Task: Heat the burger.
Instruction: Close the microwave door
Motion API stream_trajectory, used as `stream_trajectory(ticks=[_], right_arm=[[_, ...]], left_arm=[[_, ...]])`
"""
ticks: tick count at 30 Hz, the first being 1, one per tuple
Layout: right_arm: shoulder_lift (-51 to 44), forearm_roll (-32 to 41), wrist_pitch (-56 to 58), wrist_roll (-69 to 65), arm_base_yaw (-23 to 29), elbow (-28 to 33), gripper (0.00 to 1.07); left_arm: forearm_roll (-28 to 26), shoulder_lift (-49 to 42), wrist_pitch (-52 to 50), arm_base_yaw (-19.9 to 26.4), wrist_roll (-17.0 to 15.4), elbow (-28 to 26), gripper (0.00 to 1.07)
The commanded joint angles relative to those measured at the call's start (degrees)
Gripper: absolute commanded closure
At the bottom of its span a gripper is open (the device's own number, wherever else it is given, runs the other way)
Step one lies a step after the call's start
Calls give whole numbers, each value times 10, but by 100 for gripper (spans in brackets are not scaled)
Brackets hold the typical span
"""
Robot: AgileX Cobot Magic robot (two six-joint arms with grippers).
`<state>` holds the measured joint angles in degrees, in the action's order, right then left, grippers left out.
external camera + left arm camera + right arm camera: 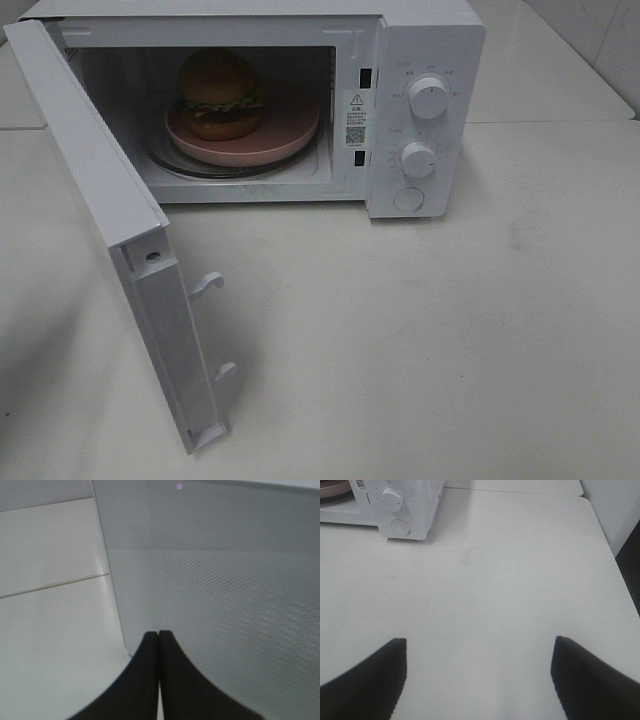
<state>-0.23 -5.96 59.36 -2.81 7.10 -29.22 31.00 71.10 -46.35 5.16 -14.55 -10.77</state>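
Observation:
The burger (pixel 221 93) stands on a pink plate (pixel 290 130) inside the white microwave (pixel 425 40), toward the left of the cavity. The microwave door (pixel 110 210) is swung wide open to the left. My left gripper (pixel 159 633) is shut with nothing in it, its tips close to the dotted outer face of the door (pixel 225 605). Over bare table my right gripper (pixel 479 642) hangs open and empty, with the microwave's control panel (pixel 400 510) far ahead. Neither arm shows in the high view.
Two knobs (pixel 429 97) and a round button (pixel 408 199) are on the microwave's right panel. The door's latch hooks (pixel 208 285) stick out toward the table's middle. The white table's right edge (pixel 615 565) drops off beside a white wall.

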Motion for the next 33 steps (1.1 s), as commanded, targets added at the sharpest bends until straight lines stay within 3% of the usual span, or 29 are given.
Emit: stream_trajectory(ticks=[1,5,8,13,14,15,16,18,19,29,31,33], right_arm=[[-15,1,-4,2,-4,2,31],[-15,1,-4,2,-4,2,31],[-15,1,-4,2,-4,2,31],[-15,1,-4,2,-4,2,31],[-15,1,-4,2,-4,2,31],[-15,1,-4,2,-4,2,31],[-15,1,-4,2,-4,2,31],[-15,1,-4,2,-4,2,31],[-15,1,-4,2,-4,2,31],[-15,1,-4,2,-4,2,31],[-15,1,-4,2,-4,2,31],[-15,1,-4,2,-4,2,31]], left_arm=[[17,27,-61,-2,-14,-5,107],[19,49,-83,-2,-18,-10,107],[33,74,-84,-8,-42,-23,107],[17,89,-78,-58,-22,-34,107],[-18,98,-77,-87,-1,-38,107],[-18,98,-77,-87,-1,-38,107],[-66,108,-78,-115,19,-38,107],[-92,115,-78,-131,28,-40,107],[-125,128,-80,-160,39,-41,107],[-210,175,-82,-267,56,-80,107],[-273,193,-81,-316,85,-102,107],[-295,196,-78,-330,96,-108,107]])
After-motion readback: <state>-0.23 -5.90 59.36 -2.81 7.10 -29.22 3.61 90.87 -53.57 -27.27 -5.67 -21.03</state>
